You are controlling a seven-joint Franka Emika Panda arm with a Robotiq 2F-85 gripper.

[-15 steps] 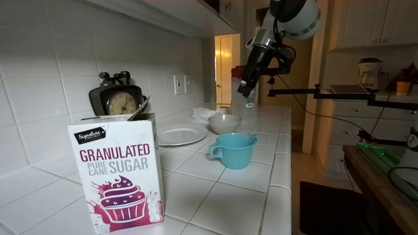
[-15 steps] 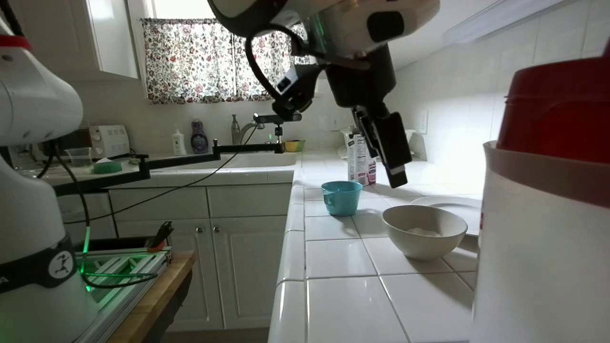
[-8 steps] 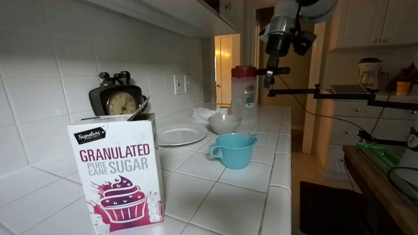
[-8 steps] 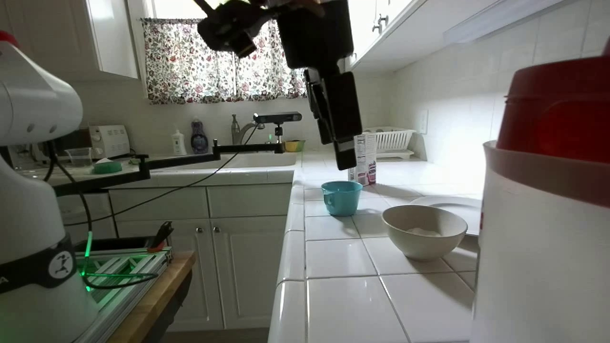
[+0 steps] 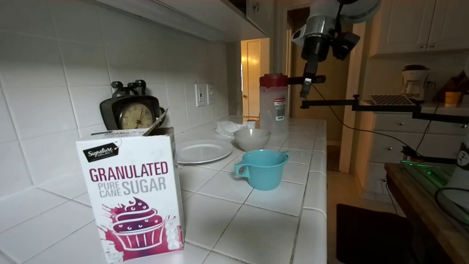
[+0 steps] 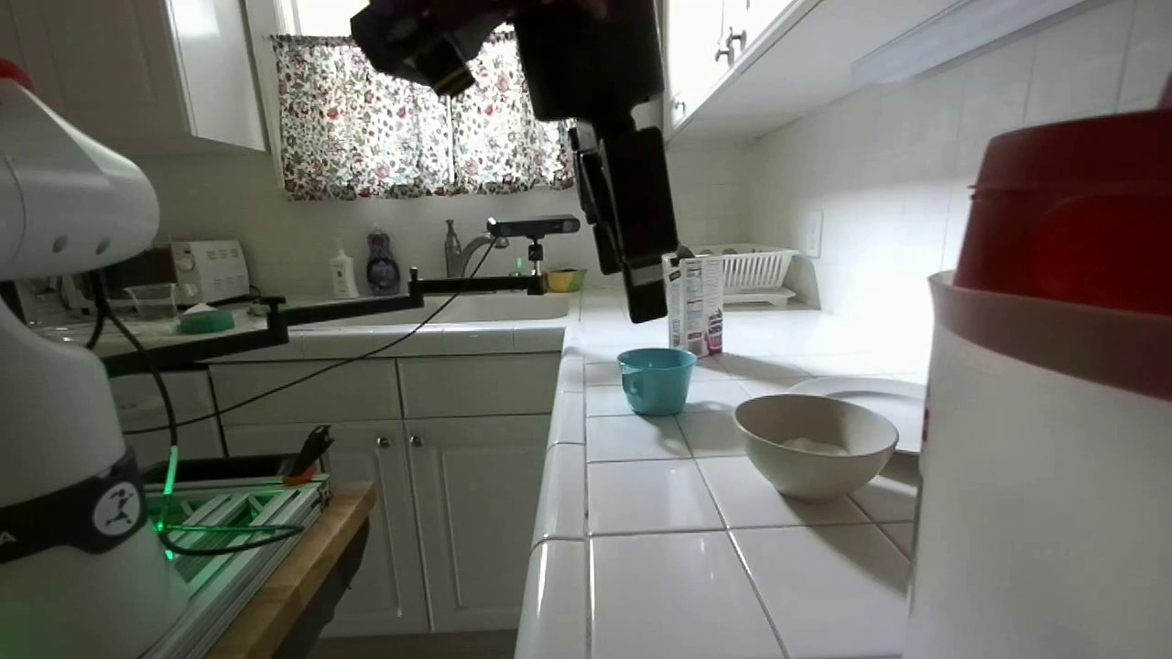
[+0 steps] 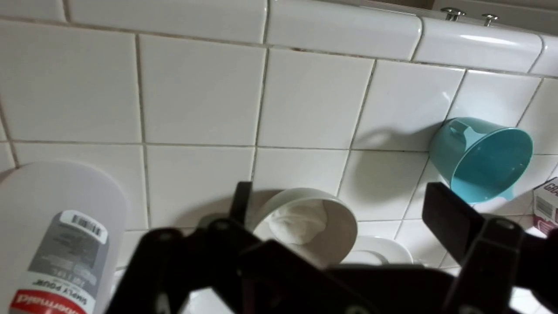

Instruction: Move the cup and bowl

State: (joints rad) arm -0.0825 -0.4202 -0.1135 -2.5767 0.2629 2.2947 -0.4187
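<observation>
Spread wide, the pincer [image 7: 340, 198] hangs above the bench [image 6: 659, 586], the arm [image 5: 318, 25] cut off at the top in both exterior views. In the wrist view the pincer covers part of the bowl [image 7: 342, 226], whose white contents [image 7: 297, 220] are hard to name. The cup [image 6: 657, 389] stands near the bowl on the bench. In an exterior view the jug [image 6: 1053, 494] hides part of the plate [image 6: 890, 395].

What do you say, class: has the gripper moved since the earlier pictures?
Yes, rightward in an exterior view: the gripper, which overlapped the red-lidded pitcher, now appears right of it.
</observation>
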